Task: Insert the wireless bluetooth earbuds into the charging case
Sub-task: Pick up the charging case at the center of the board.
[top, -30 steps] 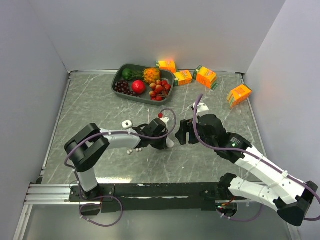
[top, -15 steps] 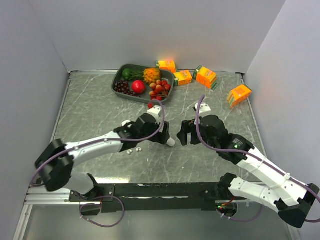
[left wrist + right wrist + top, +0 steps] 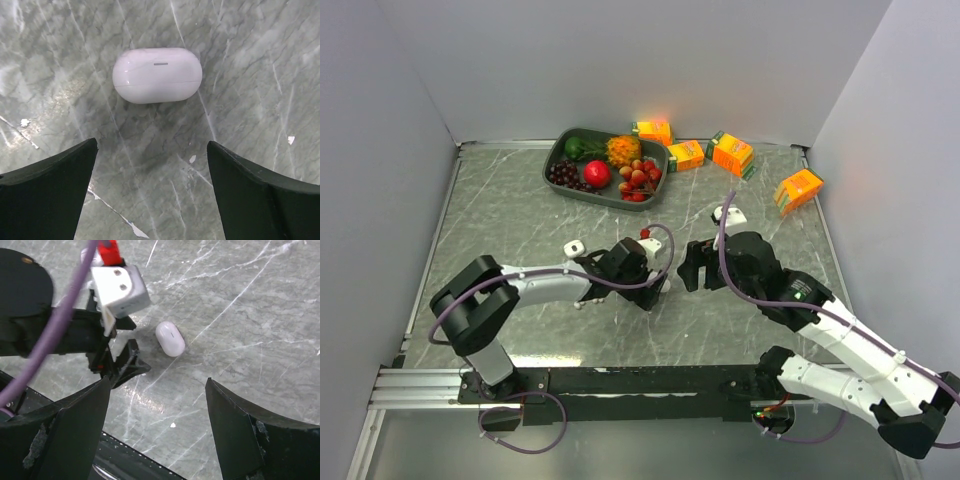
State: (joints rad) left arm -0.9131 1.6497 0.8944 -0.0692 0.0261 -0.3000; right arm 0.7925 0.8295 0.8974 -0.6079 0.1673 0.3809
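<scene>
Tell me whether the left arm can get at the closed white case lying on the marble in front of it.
Probably yes. The left tool stands open and the white case lies closed on bare table just ahead of it, nothing between. The right tool hovers nearby, clear of the case.

The charging case (image 3: 157,75) lies on the table (image 3: 520,220) mid-scene, just ahead of the left gripper (image 3: 152,145) and apart from it, with the right gripper (image 3: 157,382) to its right. A second case (image 3: 573,247) lies further left. The fruit tray (image 3: 552,165) sits at the far edge, with cartons (image 3: 732,152) to its right.
</scene>
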